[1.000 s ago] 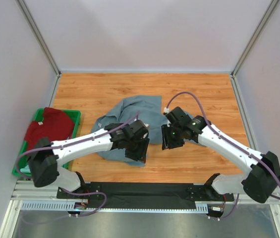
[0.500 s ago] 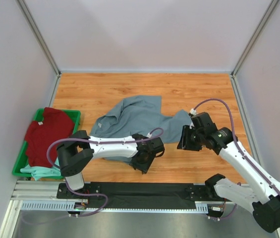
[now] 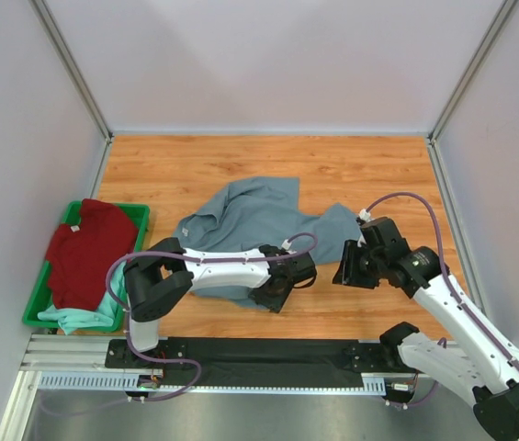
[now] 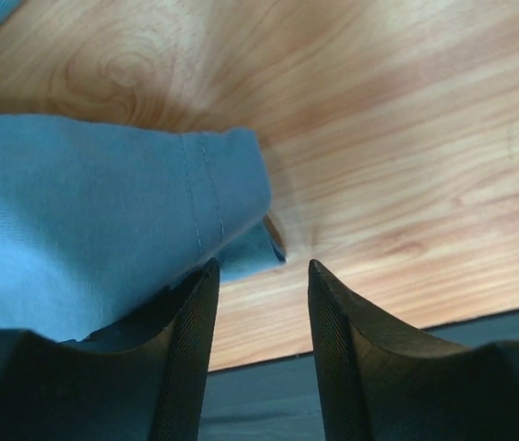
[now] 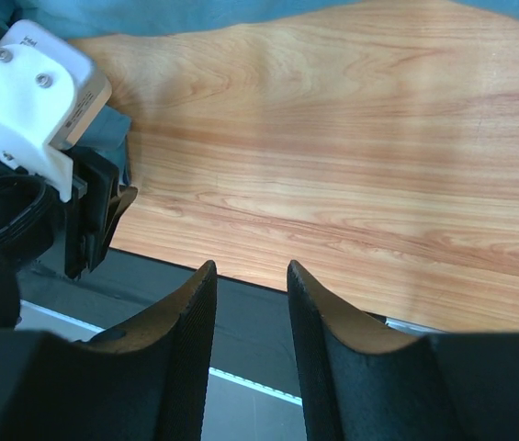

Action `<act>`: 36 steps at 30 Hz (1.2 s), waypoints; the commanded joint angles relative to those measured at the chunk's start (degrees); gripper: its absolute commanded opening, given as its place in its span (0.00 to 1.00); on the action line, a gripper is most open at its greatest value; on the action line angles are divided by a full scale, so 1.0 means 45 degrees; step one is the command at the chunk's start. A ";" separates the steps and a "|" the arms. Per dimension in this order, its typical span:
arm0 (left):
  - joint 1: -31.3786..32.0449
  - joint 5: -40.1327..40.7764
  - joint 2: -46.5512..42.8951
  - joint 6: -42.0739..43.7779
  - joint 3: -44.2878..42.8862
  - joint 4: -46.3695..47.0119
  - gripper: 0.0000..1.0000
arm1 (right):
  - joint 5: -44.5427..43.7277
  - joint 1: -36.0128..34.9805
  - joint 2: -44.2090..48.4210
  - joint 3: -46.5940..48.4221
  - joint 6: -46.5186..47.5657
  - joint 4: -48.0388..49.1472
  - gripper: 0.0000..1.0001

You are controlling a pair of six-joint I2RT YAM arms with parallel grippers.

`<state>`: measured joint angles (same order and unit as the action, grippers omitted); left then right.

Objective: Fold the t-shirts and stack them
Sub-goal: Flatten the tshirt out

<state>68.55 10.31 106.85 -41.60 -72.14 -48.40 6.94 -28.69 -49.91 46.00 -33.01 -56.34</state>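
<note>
The slate grey-blue t-shirt (image 3: 250, 219) lies crumpled and partly spread on the wooden table. Its stitched hem corner (image 4: 227, 188) sits just ahead of my left gripper (image 3: 277, 296) (image 4: 261, 266), which hovers low at the shirt's near edge, open, with a corner of the shirt between its fingertips. To the right of the shirt my right gripper (image 3: 342, 274) (image 5: 250, 266) stands open and empty over bare wood; the shirt's edge (image 5: 195, 11) shows along the top of its view. The dark red t-shirt (image 3: 89, 250) and a mint-green t-shirt (image 3: 75, 318) lie in the bin.
The green plastic bin (image 3: 142, 220) stands at the table's left edge. A black mat (image 3: 268, 354) runs along the near edge between the arm bases. Grey walls close in the table on three sides. The left arm's wrist (image 5: 43, 101) shows in the right wrist view.
The right gripper has drawn back to the right. The left gripper has come down at the shirt's near edge.
</note>
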 commanded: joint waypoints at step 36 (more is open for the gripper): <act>-0.0156 -0.0084 -0.7942 0.0007 0.1033 -0.2308 0.00 | 0.1310 0.6702 -0.8516 0.2260 0.0169 0.3337 0.33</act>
<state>67.88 10.35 73.14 -40.62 -65.19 -56.18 12.23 -0.82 -87.18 56.38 -30.89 -45.87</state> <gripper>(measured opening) 0.008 0.323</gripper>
